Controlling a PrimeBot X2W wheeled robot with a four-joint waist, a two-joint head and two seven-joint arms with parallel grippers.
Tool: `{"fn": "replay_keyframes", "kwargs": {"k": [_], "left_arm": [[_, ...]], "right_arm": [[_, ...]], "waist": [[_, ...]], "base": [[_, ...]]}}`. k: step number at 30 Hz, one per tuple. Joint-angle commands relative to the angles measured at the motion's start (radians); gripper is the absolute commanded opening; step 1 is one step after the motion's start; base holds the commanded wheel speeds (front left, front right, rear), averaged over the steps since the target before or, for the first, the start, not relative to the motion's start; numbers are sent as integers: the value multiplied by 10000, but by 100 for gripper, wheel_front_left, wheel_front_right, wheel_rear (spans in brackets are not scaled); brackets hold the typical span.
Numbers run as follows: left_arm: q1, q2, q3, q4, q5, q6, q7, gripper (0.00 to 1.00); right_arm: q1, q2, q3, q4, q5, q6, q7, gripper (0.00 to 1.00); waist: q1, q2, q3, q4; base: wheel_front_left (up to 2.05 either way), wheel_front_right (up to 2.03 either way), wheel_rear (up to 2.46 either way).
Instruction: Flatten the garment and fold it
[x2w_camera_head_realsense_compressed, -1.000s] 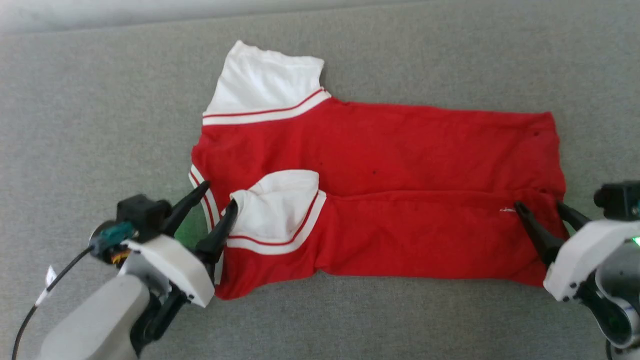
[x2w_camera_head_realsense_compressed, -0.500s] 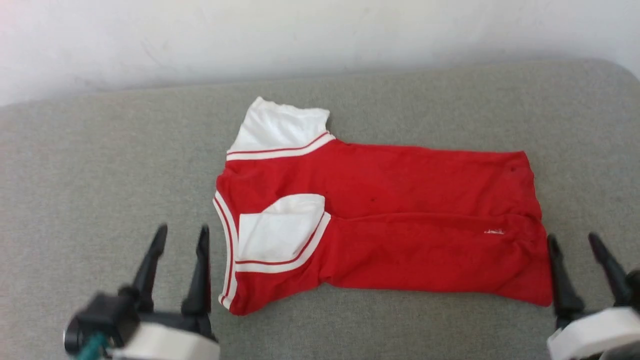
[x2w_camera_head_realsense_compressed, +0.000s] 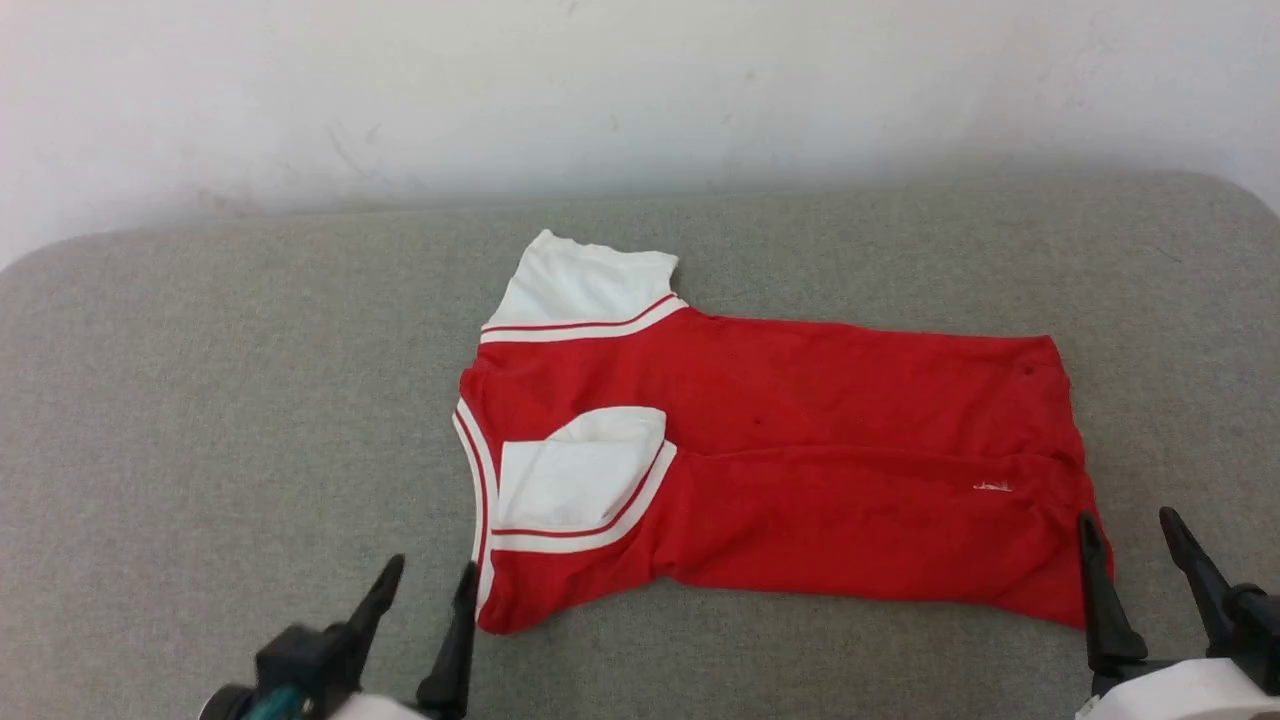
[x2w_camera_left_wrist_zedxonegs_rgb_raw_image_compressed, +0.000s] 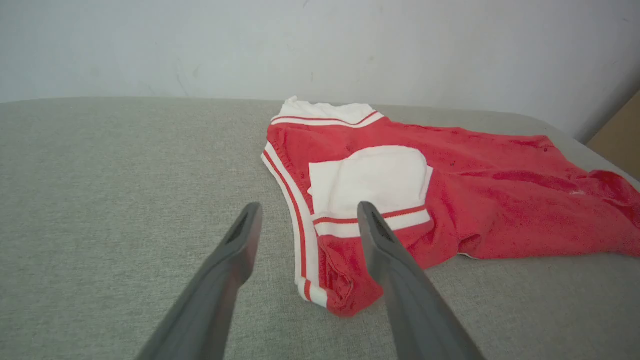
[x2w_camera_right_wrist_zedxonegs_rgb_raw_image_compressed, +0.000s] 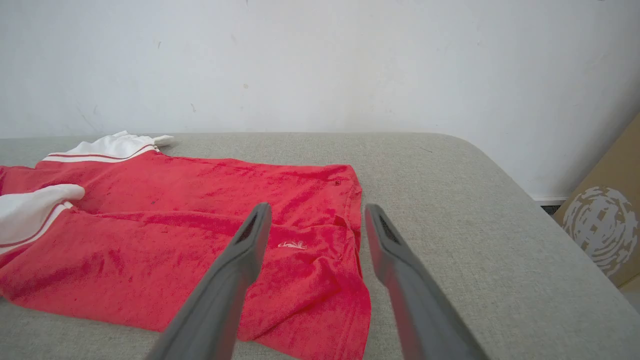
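— On the grey pad (x2w_camera_head_realsense_compressed: 200, 400), lying flat: shirt (x2w_camera_head_realsense_compressed: 800, 400), near side folded over.
— And the grippers?
— Left gripper (x2w_camera_head_realsense_compressed: 432, 566), right gripper (x2w_camera_head_realsense_compressed: 1127, 518): both wide open, holding nothing. Pulled back off the shirt's two ends just now.
— So, first fold down?
— Looks so. Far sleeve (x2w_camera_head_realsense_compressed: 585, 285) still sticking out. More folds to go.

The small white mark (x2w_camera_head_realsense_compressed: 990, 487) on the garment (x2w_camera_head_realsense_compressed: 850, 400) (perhaps a logo) is too tiny to read.
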Motion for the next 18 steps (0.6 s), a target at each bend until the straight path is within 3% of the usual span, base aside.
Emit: {"fn": "replay_keyframes", "kwargs": {"k": [1, 6, 13, 18], "left_arm": [[-458, 118, -111, 124, -104, -159, 480, 100], [-1402, 360, -461, 635, -314, -341, 2550, 100], [-1928, 469, -669, 943, -360, -56, 4290, 100], [-1929, 295, -685, 898, -643, 153, 4910, 100]], "right_arm": [[-147, 35, 6, -28, -73, -9, 15, 100], [-301, 41, 152, 23, -44, -9, 137, 100], [-454, 44, 190, 86, -3, -9, 202, 100], [-530, 45, 140, 122, 4, -9, 229, 100]], "waist": [[1, -1, 109, 45], [1, -1, 453, -1], [1, -1, 857, -158], [1, -1, 1041, -251]], "base": [[0, 0, 0], [0, 0, 0], [0, 0, 0], [0, 0, 0]]}}
